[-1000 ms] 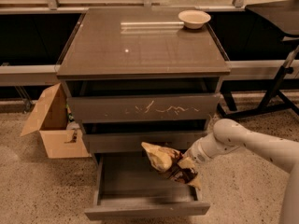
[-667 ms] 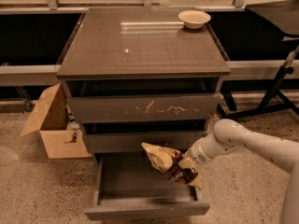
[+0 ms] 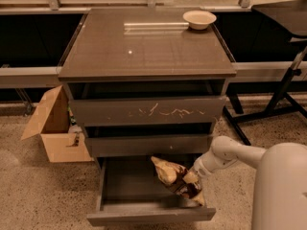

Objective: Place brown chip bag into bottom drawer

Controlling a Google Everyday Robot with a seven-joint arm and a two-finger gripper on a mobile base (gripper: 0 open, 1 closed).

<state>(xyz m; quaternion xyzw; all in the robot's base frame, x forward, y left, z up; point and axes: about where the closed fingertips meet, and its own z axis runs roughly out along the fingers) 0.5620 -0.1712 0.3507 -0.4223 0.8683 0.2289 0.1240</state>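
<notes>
The gripper (image 3: pixel 191 177) clasps the brown chip bag (image 3: pixel 172 178) over the open bottom drawer (image 3: pixel 144 215).

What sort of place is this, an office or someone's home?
Probably an office or lab space, not a home: speckled hard floor, a grey drawer cabinet, an open cardboard box. The gripper is at the brown chip bag over the open bottom drawer.

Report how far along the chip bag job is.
Done: the bottom drawer stands open. In hand: the gripper holds the chip bag tilted over the drawer's right side. Left: let it go inside; I cannot tell whether it touches the drawer floor yet.
</notes>
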